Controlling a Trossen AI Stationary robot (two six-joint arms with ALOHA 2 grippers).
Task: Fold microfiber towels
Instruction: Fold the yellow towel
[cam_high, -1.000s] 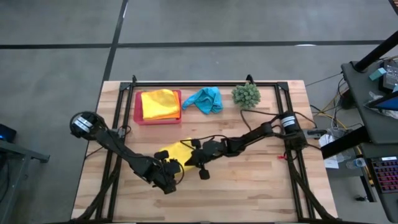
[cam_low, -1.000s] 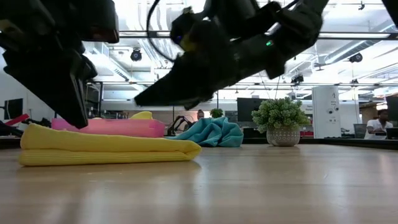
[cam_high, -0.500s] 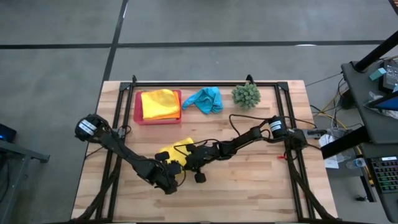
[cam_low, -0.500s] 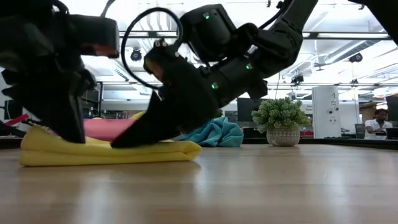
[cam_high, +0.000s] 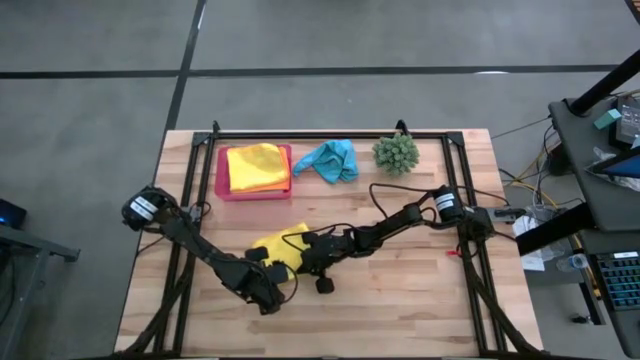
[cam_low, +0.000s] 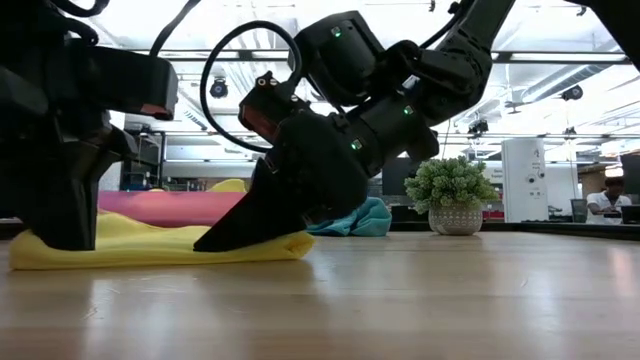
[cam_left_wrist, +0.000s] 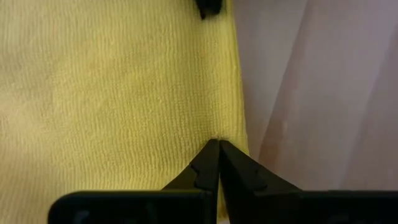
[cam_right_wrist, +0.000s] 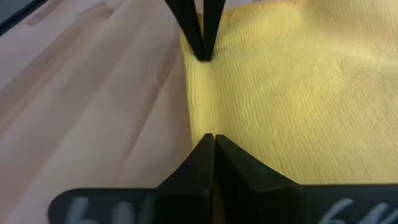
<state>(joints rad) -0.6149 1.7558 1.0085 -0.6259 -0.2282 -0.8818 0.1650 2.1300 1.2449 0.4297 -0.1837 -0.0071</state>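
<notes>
From above, the yellow towel lies near the worktop's front-left centre, both closed end effectors on it. Level view: the left end effector and right end effector press its ends flat, likely setting the fold. Wrist views show closed tips at one edge.

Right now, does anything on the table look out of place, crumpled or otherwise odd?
Only the turquoise blue microfiber towel: it lies bunched in a loose heap on the wooden table beside the flat pink rectangular tray, unfolded, while the yellow towel in the tray lies flat. Nothing looks spilled or damaged.
</notes>
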